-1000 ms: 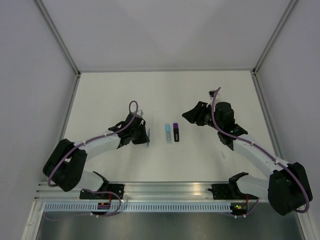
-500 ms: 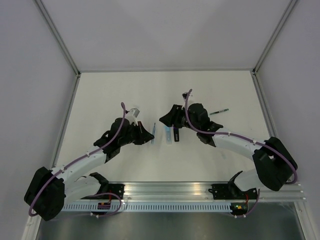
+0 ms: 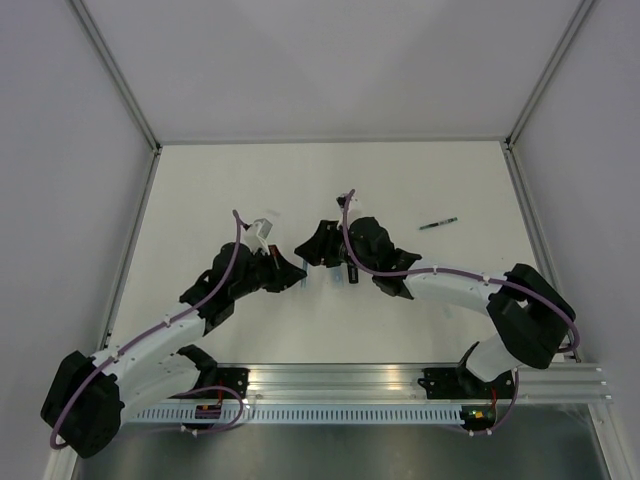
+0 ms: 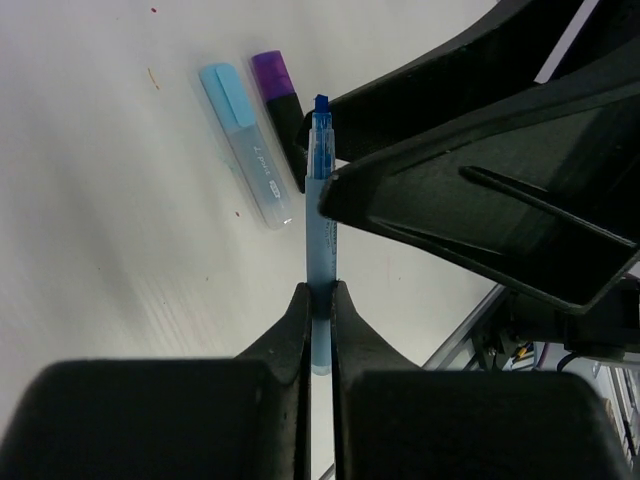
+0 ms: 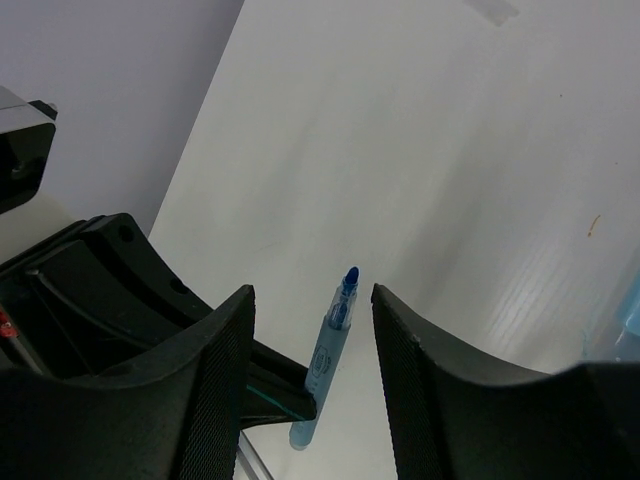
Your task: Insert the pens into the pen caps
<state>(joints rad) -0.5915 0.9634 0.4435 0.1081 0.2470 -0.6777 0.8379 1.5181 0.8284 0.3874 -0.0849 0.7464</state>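
My left gripper (image 4: 319, 295) is shut on the lower end of a slim bluish pen (image 4: 321, 220) with a bare dark blue tip, holding it above the table. My right gripper (image 5: 312, 295) is open, its fingers standing on either side of that pen's (image 5: 330, 350) tip without touching it. On the table just beyond lie a stubby light blue marker (image 4: 245, 145) and a black-and-purple marker (image 4: 278, 90), side by side. A thin dark green pen (image 3: 437, 224) lies off to the right. From above, both grippers (image 3: 296, 274) (image 3: 308, 250) meet near the middle.
A small clear piece (image 5: 497, 10) lies on the table far from the right gripper. Grey walls with metal frame posts close in the white table (image 3: 250, 190) on three sides. A metal rail (image 3: 330, 380) runs along the near edge by the arm bases.
The right arm has swung left from the table's right side until its open fingers straddle the pen's tip. The left arm has lifted the pen higher.
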